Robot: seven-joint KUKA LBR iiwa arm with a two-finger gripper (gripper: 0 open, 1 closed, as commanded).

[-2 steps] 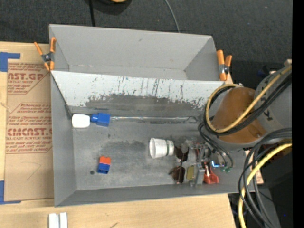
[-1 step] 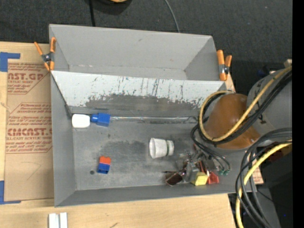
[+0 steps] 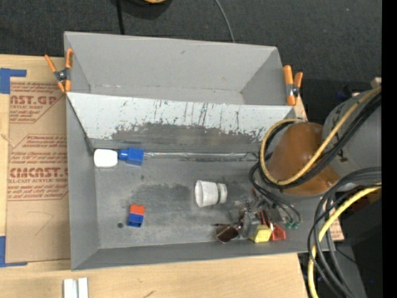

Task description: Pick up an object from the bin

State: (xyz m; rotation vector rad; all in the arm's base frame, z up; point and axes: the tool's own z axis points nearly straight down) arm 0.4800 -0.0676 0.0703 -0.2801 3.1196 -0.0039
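the gripper [image 3: 248, 218] was low in the near right corner of the bin [image 3: 80, 185], under the arm's orange cover [image 3: 298, 160] and its looped cables [image 3: 322, 166]; whether it was open or closed could not be told. just below it, against the near wall, lay a small cluster: a dark red piece [image 3: 226, 233] on the left, a yellow block [image 3: 262, 234] in the middle and a red bit [image 3: 277, 233] on the right, yellow and red touching. which of these the gripper met could not be told. a little up and left of the gripper a white cap [image 3: 211, 193] lay on its side, apart from the cluster. well off to the left on the floor sat a small block [image 3: 135, 216], red over blue. farther back on the left, at the foot of the scuffed back slope, lay a white tube [image 3: 118, 158] with a blue end, pointing right along the slope's edge.
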